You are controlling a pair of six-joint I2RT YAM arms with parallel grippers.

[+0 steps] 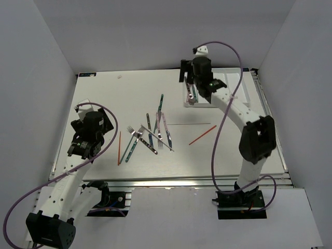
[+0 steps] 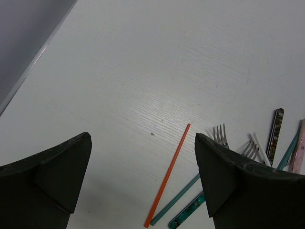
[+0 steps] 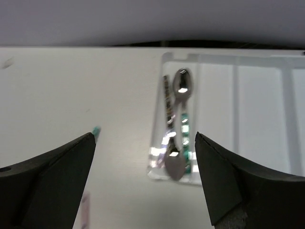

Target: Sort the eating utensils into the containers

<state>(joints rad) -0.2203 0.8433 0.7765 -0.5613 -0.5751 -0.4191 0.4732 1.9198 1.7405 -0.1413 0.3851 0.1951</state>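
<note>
Left tool (image 2: 142, 143) gapes above an orange chopstick (image 2: 167, 175); right tool (image 3: 144, 140) gapes over spoons (image 3: 182, 88) in the tray (image 3: 257, 119).

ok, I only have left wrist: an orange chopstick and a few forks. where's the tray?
Observer: Far right corner of the table. The white tray lies beyond the utensil pile.
Operator: anything in it?
Observer: Three spoons, one the other way round, in the slot nearest the pile.
Operator: where's the right arm?
Observer: The right gripper hovers open at that end of the tray.
</note>
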